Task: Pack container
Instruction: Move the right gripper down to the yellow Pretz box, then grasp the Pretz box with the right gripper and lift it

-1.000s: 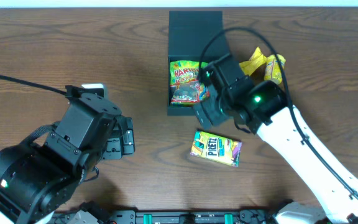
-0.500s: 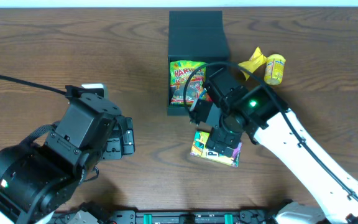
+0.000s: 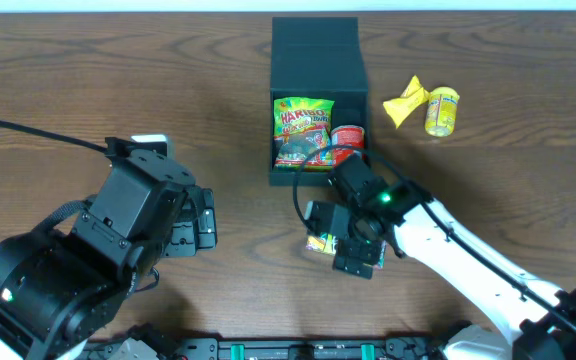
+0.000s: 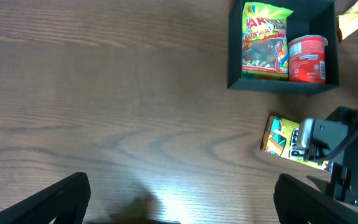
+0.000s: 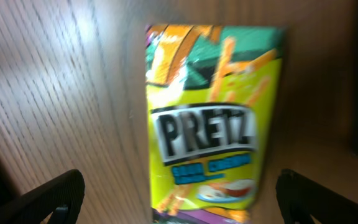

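The container (image 3: 313,55), open at the tabletop's far centre, holds a gummy bag (image 3: 303,130) and a red can (image 3: 348,138). The Pretz box (image 5: 213,118) and seemingly two yellow snacks (image 3: 426,104) lie outside. The right gripper (image 5: 179,196) hangs over the box with its fingers spread. The left gripper (image 4: 182,199) is likewise spread and empty.

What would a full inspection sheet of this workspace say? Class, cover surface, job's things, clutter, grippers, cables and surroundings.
Surface: brown wood-grain table, no spills seen.
Job's things: black container open, holding Haribo bag and red cup; Pretz box flat on table near it; yellow wrapper and yellow tub to its right.
Clutter: nothing seen.
Grippers: right gripper open, fingers spread wide over Pretz box; left gripper open, empty, over bare table.
Cables: black cable across table to left arm; second cable loops beside right arm.
Surroundings: pale strip beyond far edge.
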### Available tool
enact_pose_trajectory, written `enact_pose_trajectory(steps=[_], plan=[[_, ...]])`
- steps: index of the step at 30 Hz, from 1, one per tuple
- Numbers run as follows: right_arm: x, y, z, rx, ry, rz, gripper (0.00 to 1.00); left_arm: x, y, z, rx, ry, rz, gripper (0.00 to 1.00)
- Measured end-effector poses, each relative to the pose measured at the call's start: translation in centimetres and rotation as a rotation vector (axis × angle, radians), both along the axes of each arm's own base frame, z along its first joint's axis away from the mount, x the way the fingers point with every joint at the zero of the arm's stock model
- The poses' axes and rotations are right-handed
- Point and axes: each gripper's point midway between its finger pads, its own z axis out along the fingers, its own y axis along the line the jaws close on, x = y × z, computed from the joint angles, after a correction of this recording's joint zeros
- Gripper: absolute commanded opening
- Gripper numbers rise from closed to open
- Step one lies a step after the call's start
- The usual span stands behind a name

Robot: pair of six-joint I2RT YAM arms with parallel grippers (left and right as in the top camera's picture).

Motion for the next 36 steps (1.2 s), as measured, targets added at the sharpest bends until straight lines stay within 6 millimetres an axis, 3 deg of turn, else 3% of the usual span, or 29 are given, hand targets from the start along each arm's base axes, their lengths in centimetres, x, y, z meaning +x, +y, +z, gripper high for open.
enact_pose_trajectory(steps=[8, 14, 23, 36], plan=[[-0.7, -1.2, -2.2, 0.01, 0.018, -0.04, 0.99, 0.0, 0.0, 0.0, 0.0, 0.0, 0.0, 0.95], [1.0, -1.3, -2.6, 0.05, -0.039, -0.08, 0.99, 0.0, 0.0, 0.0, 0.0, 0.0, 0.0, 0.95], [0.3, -1.7, -3.5, 0.049, -0.019, -0.086, 0.99, 0.0, 0.0, 0.0, 0.0, 0.0, 0.0, 0.95], [1.0, -1.3, -4.7, 0.07, -0.005, -0.099, 0.99, 0.0, 0.0, 0.0, 0.0, 0.0, 0.0, 0.95]])
